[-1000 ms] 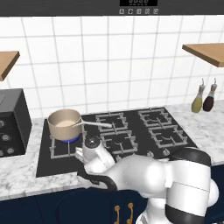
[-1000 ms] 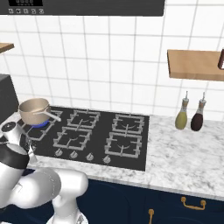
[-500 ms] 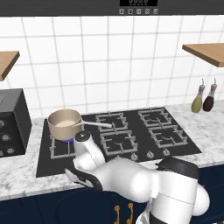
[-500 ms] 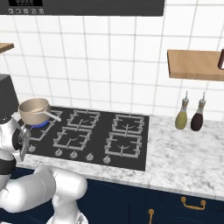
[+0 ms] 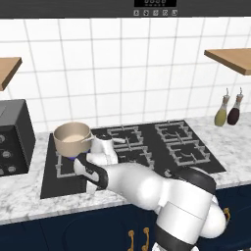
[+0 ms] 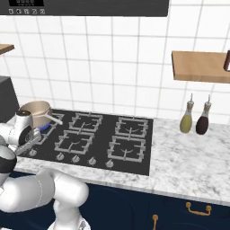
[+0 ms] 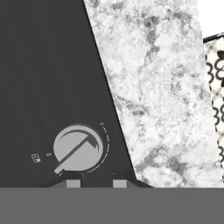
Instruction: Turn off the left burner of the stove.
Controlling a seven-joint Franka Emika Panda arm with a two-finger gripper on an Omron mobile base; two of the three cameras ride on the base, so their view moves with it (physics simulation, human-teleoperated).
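- Stove first: wide black glass cooktop with five grey grates on the marble counter, holding the middle of the left base view.
- Arm next: over the last second it has moved only slightly, staying near the front left corner, about 7 o'clock from the stove's centre.
- Pot sits on the left burner, at 10 o'clock on the cooktop, blue glow showing beneath, so the flame looks lit.
- Gripper now: tips low at 6 o'clock in the hand view, apart and gripping nothing.
- Knob, small and silver, lies just above those tips near the glass edge; my read is the arm is lined up to grasp and turn it.
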